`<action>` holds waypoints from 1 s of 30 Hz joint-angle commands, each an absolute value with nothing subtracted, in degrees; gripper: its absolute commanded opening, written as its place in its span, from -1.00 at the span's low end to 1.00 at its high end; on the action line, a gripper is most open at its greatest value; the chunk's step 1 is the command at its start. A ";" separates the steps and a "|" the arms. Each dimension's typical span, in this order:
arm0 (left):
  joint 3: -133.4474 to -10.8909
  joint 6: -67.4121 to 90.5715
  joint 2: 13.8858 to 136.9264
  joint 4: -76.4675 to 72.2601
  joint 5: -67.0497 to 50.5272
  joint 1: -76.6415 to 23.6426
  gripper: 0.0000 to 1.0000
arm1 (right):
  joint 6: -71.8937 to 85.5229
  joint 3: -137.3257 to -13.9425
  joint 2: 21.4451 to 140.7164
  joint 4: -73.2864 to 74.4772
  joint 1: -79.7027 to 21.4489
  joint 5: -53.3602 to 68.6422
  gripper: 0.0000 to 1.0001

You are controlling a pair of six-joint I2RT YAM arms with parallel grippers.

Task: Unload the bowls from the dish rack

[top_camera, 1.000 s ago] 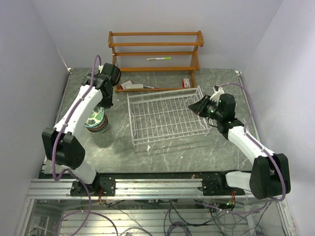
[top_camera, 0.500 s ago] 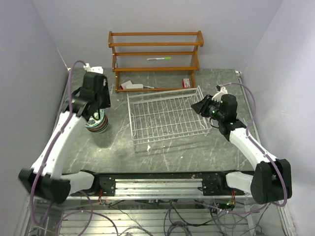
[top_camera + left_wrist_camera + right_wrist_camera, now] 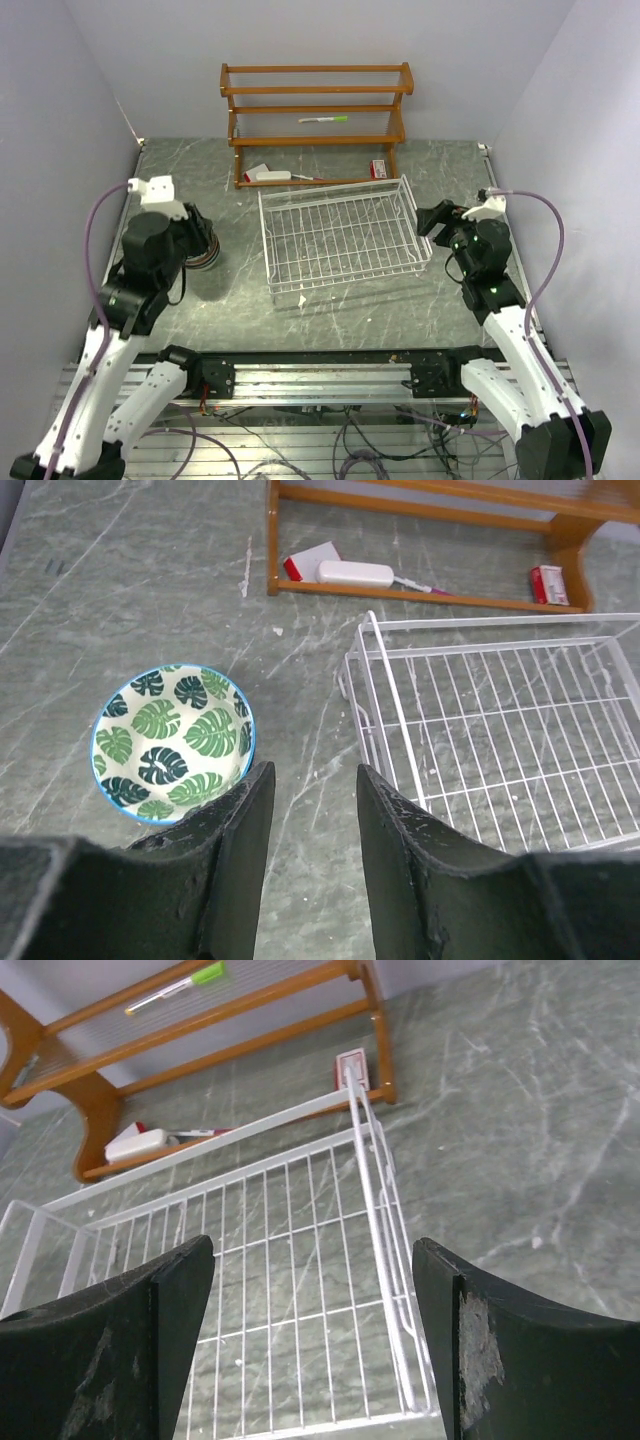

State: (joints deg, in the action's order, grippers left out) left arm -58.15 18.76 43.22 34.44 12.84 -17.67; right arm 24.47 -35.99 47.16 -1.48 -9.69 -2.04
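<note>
A grey-green marbled table [image 3: 330, 310] fills the floor of the top view, with a brown wooden shelf [image 3: 315, 90] of three tiers standing at its 12 o'clock edge. The white wire dish rack [image 3: 340, 240] sits near the middle of the table, just in front of the shelf, and the stone shows through its grid. The left arm reaches in from 7 o'clock and its left gripper [image 3: 308, 870] hangs over bare table between the bowls and the rack. Its fingers are only a narrow gap apart and close on nothing. The right arm comes in from 5 o'clock. The right gripper [image 3: 315, 1350] hovers at 3 o'clock of the rack, just outside its side wall, with its fingers spread wide and holding nothing. The bowls [image 3: 205, 250] stand stacked on the table at 9 o'clock of the rack, apart from it and partly hidden by the left arm in the top view, so their number cannot be told. The top one [image 3: 172, 742] is white with green leaves and a blue rim. A green-capped pen [image 3: 323, 119] lies on the shelf's middle tier. A white object [image 3: 355, 574] lies on the bottom tier towards 9 o'clock, and a small red box [image 3: 547, 584] towards 3 o'clock.
</note>
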 commanded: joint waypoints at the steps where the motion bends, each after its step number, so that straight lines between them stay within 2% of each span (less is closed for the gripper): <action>1: -53.68 17.20 33.60 30.53 10.13 -17.32 -0.02 | 23.08 -32.03 42.51 -0.63 -9.49 -7.15 0.61; 11: -46.82 17.42 23.02 32.34 9.70 -17.33 -0.05 | 24.18 -28.50 33.91 4.24 -9.49 -7.36 0.66; 20: -46.41 16.67 26.11 32.71 6.02 -17.37 -0.09 | 24.35 -21.14 23.12 4.90 -9.48 -6.75 0.68; 30: -46.45 17.42 26.62 33.74 8.66 -17.35 -0.05 | 24.42 -21.09 22.53 5.23 -9.49 -6.82 0.70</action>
